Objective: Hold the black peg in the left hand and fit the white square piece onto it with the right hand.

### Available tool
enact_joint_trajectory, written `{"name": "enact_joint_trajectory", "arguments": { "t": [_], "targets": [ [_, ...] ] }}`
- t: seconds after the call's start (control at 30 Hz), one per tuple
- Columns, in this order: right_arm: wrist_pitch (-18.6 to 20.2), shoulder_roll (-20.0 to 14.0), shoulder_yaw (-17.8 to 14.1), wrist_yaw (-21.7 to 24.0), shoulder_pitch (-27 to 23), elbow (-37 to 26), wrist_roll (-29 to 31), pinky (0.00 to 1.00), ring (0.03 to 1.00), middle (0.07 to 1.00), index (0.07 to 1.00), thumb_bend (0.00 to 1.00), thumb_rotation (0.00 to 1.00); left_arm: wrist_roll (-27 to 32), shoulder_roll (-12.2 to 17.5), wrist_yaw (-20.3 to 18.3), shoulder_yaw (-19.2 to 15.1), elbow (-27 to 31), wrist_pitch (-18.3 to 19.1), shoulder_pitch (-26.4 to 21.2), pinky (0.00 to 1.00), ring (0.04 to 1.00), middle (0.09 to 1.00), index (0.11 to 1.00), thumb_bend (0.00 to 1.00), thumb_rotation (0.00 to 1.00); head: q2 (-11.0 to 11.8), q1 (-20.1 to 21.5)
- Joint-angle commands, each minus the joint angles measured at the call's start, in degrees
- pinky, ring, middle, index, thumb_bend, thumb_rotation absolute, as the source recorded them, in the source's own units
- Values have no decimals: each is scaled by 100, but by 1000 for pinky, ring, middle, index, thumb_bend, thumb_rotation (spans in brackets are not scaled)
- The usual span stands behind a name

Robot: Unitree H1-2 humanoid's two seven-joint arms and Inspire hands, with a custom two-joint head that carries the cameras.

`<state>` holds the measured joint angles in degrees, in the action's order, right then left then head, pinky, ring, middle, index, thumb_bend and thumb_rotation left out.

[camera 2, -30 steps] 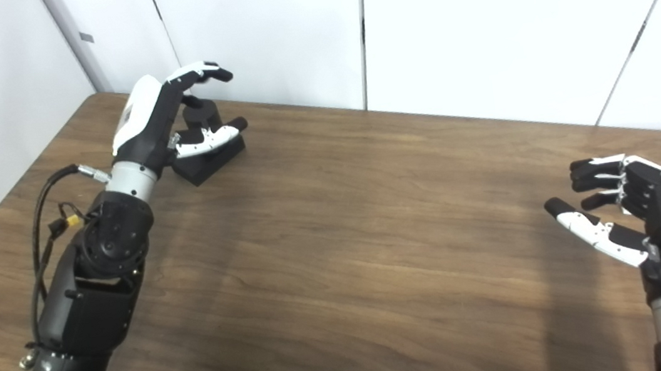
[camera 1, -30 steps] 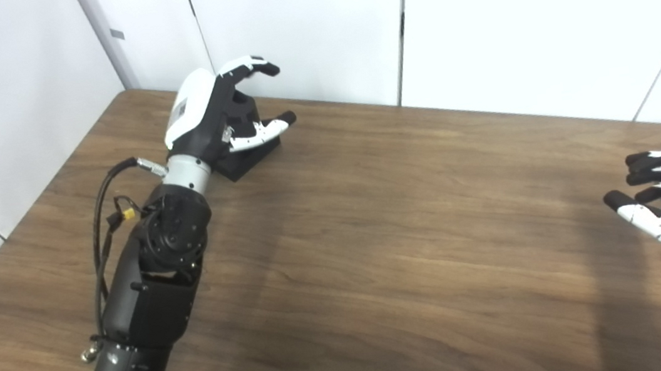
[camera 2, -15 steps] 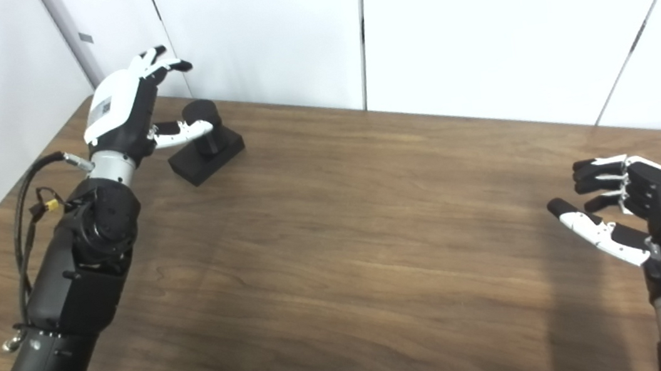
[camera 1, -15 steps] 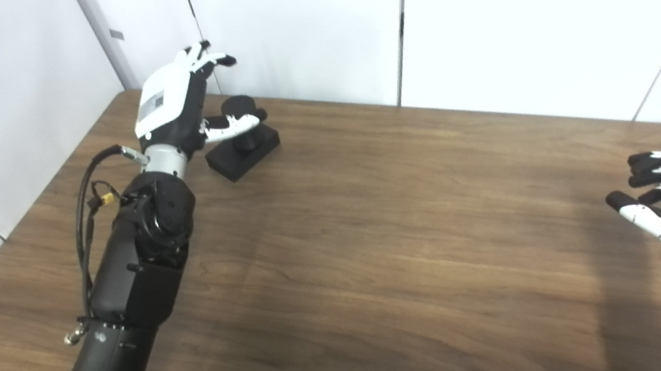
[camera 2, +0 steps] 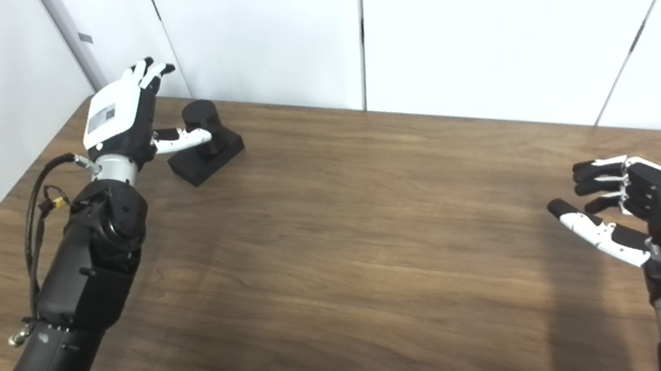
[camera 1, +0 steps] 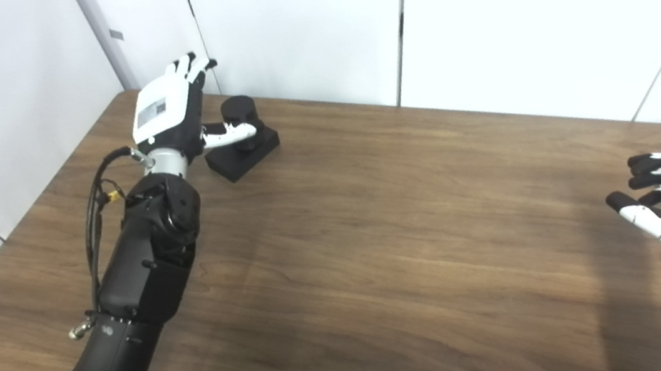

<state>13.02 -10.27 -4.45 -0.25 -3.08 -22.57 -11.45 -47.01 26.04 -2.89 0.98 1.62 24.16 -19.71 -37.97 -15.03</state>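
Left hand [camera 1: 167, 114] raised at the table's [camera 1: 374, 237] far left corner, back plate up, fingers spread and straight, thumb reaching toward the black peg [camera 1: 239, 121], holding nothing; right hand [camera 2: 649, 215] hovering at the right edge, fingers loosely curled apart, empty; matte cylinder upright on a flat rectangular base; wood-grain top.
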Motion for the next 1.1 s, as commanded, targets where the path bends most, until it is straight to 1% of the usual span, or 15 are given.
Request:
{"name": "enact_joint_trajectory", "arguments": {
  "t": [0.0,0.17,0.3,0.47,0.6,0.73,0.93,1.0,1.07],
  "targets": [
    [-257,-15,-50,-52,-172,-150,38,427,551,632,491,492,116,-139,218,61,0,7,48,-330,950,1000,1000,883,934,486,-1,2],
    [-171,-13,-56,-45,-169,-200,32,440,556,633,491,492,116,-175,206,28,44,-102,197,-352,929,1000,1000,868,935,492,-5,24],
    [26,-11,-65,-35,-171,-303,-26,451,565,640,491,492,116,-254,209,6,78,-247,261,-384,926,1000,1000,871,930,491,-22,24],
    [-108,-55,-66,-11,-164,-269,12,437,556,631,491,492,116,-467,162,-83,39,-542,274,-441,933,1000,1000,879,925,492,-35,16],
    [-115,-58,-49,-2,-168,-268,4,441,558,631,490,492,116,-542,110,-167,4,-775,274,-503,943,1000,1000,872,929,501,-31,24],
    [-119,-61,-55,9,-179,-264,42,441,557,629,490,492,115,-521,92,-211,3,-1027,274,-575,935,1000,1000,850,939,521,-45,42],
    [18,-84,-55,16,-185,-340,-29,447,565,636,490,492,115,-452,55,-208,39,-1383,272,-661,928,1000,1000,839,942,526,-57,77],
    [-6,-97,-57,17,-185,-339,-29,450,571,639,490,492,116,-466,50,-264,55,-1556,273,-697,943,1000,1000,836,932,524,-63,87],
    [-11,-107,-56,19,-182,-345,-29,453,578,644,490,492,117,-448,60,-242,95,-1711,272,-724,936,1000,1000,832,921,519,-63,90]
  ]
}}
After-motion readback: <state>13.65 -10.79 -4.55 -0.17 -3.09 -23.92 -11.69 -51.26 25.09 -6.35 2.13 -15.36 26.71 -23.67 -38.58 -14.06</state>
